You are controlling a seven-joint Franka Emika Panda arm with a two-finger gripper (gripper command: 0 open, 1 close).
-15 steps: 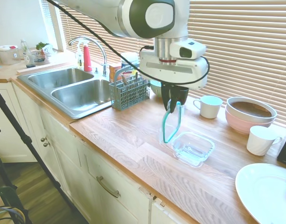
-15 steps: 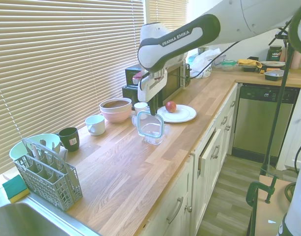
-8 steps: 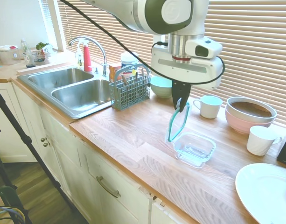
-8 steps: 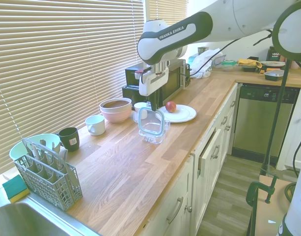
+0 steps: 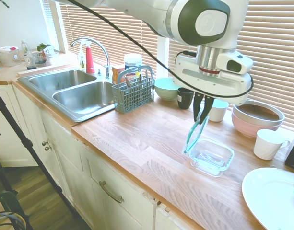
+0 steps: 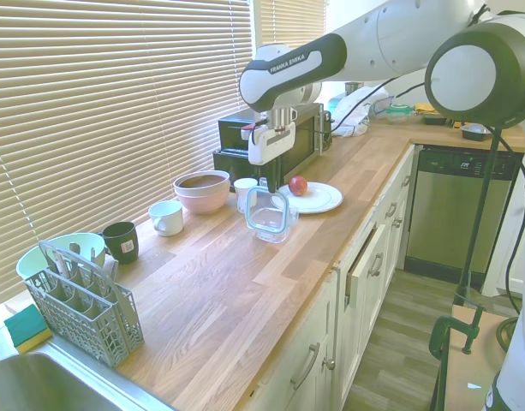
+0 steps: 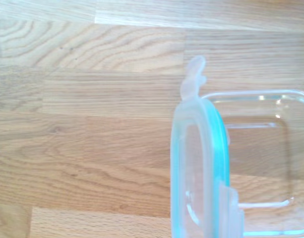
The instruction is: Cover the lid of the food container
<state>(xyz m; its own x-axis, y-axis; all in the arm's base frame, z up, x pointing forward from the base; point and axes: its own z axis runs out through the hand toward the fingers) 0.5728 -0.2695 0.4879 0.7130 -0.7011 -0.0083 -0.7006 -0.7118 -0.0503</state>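
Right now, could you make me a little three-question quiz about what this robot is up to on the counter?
1. True or false: the lid already lies flat on the food container.
2. What does the gripper hold? A) a white mug B) the lid C) a plate
3. Fill in: on the white plate sits a small red ____.

Key
1. False: the lid hangs nearly upright, its lower edge at the container's near rim.
2. B: the fingers are shut on its upper edge.
3. Fruit, probably an apple.
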